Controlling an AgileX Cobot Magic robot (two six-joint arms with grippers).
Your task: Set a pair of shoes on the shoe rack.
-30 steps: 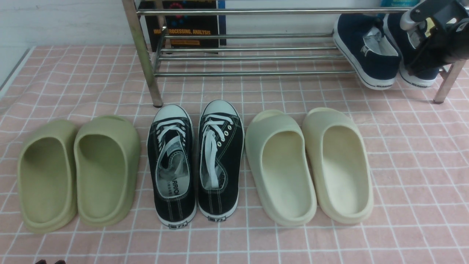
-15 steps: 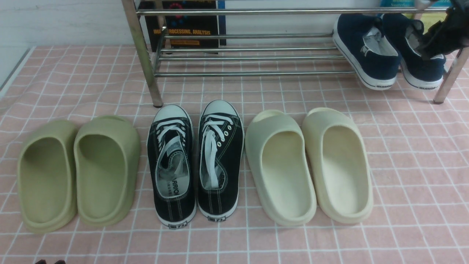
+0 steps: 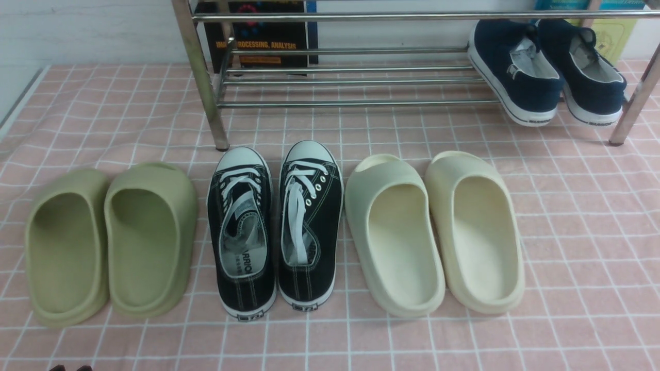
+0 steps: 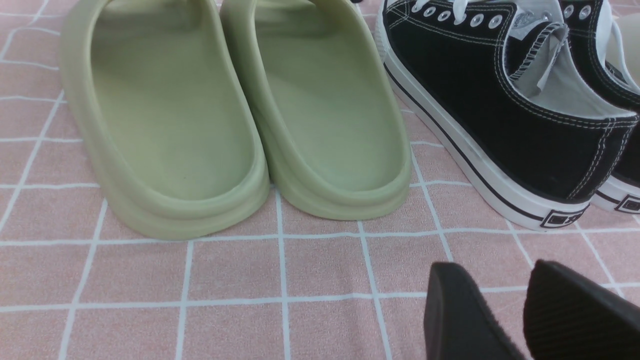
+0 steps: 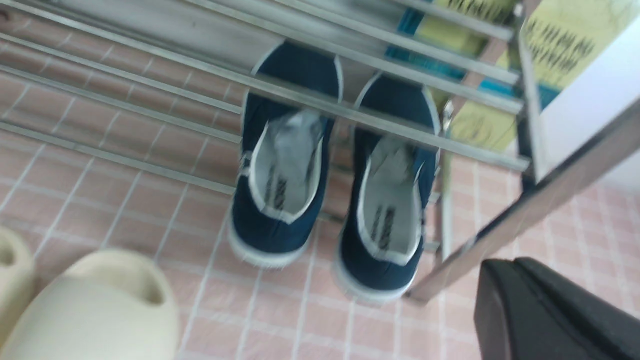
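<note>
The two navy slip-on shoes (image 3: 515,72) (image 3: 588,72) lie side by side on the lowest rods at the right end of the chrome shoe rack (image 3: 350,103), heels toward me and hanging over the front rod. In the right wrist view they show behind the rods (image 5: 285,175) (image 5: 395,210). My right gripper (image 5: 505,262) is shut and empty, apart from the shoes, near the rack's right leg; it is out of the front view. My left gripper (image 4: 492,267) is open and empty, low over the cloth in front of the green slides.
On the pink checked cloth in front of the rack stand green slides (image 3: 111,237), black lace-up sneakers (image 3: 276,226) and cream slides (image 3: 433,232). A dark book (image 3: 263,36) leans behind the rack. The rack's right leg (image 3: 631,113) stands beside the navy shoes.
My right gripper has let go of the right navy shoe and drawn back up and to the right, out of the front view. Both navy shoes stay on the rack.
</note>
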